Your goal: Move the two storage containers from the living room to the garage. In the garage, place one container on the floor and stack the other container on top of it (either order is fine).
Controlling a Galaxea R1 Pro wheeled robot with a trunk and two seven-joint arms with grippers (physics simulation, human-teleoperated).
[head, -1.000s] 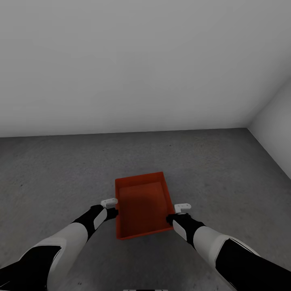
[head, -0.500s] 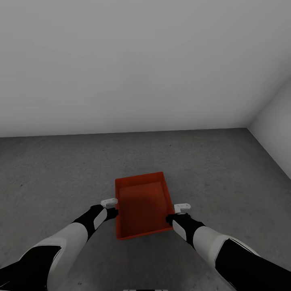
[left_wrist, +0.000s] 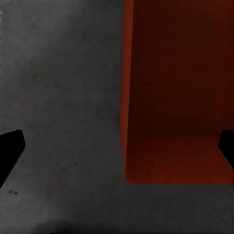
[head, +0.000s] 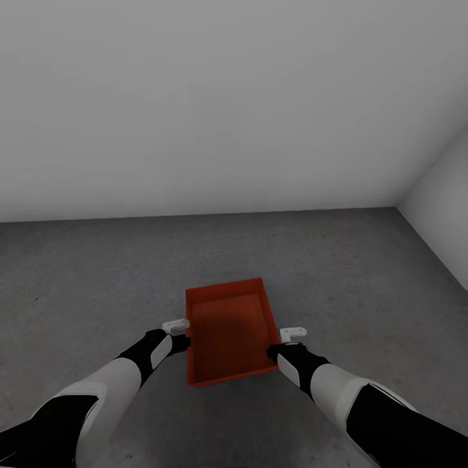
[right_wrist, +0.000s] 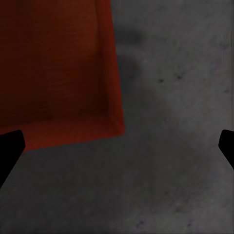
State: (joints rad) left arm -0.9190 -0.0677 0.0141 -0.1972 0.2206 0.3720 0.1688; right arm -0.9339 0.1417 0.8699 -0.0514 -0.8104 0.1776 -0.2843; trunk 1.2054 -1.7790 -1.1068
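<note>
White wall (head: 214, 104) behind; dark grey concrete floor (head: 91, 273). One orange-red storage container (head: 229, 330) on the floor, well short of the wall. Left end effector (head: 180, 339) and right end effector (head: 275, 351) flank its side walls, fingers spread apart, gripping nothing.

Low in the centre of my head view I see one orange-red storage container (head: 229, 335), an open-top rectangular bin with plain, slightly tapered walls and nothing inside it, its long sides running away from me and turned slightly off square. It sits upright on the dark grey mottled concrete floor (head: 97, 279) of the garage, whose plain white walls fill the upper half and right edge of the frame. In my left wrist view its wall takes up the right part of the frame, above the concrete.
</note>
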